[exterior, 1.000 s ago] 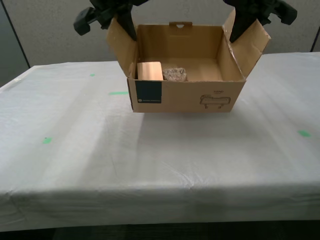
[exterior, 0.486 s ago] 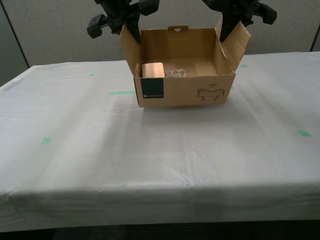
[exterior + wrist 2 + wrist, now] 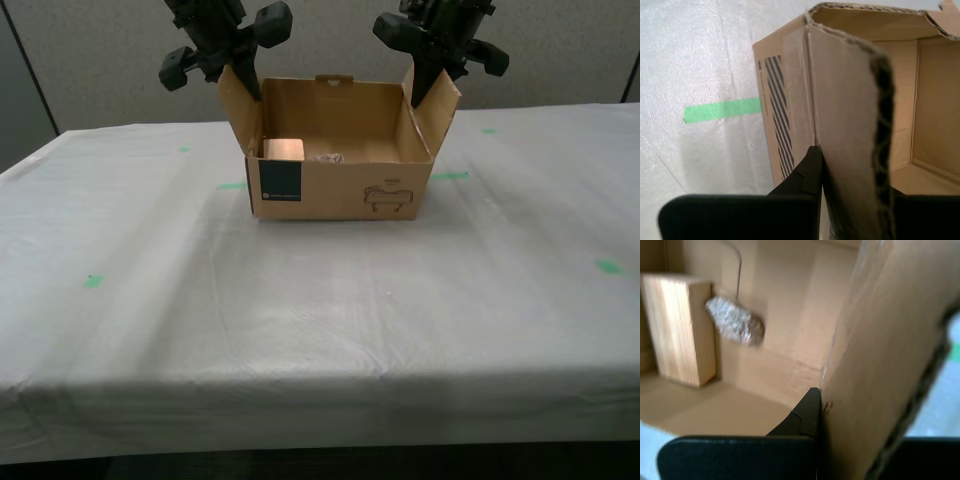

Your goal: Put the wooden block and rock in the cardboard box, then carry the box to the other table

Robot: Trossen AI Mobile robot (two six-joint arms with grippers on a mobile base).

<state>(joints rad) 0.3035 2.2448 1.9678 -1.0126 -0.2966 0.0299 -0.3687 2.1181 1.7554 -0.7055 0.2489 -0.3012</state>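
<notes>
The cardboard box [image 3: 340,190] sits toward the far side of the other table [image 3: 300,320], open, its base at the white sheet or just above it. The wooden block [image 3: 283,150] stands inside at the exterior view's left, with the rock [image 3: 325,157] beside it. Two black arms each hold one raised side flap. My first gripper [image 3: 821,412] is shut on a flap, looking in at the wooden block [image 3: 677,327] and rock [image 3: 735,320]. My second gripper [image 3: 821,172] is shut on the other flap [image 3: 850,125], beside a striped outer wall.
Green tape marks lie on the sheet: one [image 3: 237,185] by the box at the exterior view's left, one [image 3: 450,176] at its right, others [image 3: 92,282] [image 3: 607,266] nearer the front. A grey partition wall stands behind the table.
Both arms have carried the box away from the camera, lower and toward the exterior view's left. The tape marks on the sheet have stayed where they were.
</notes>
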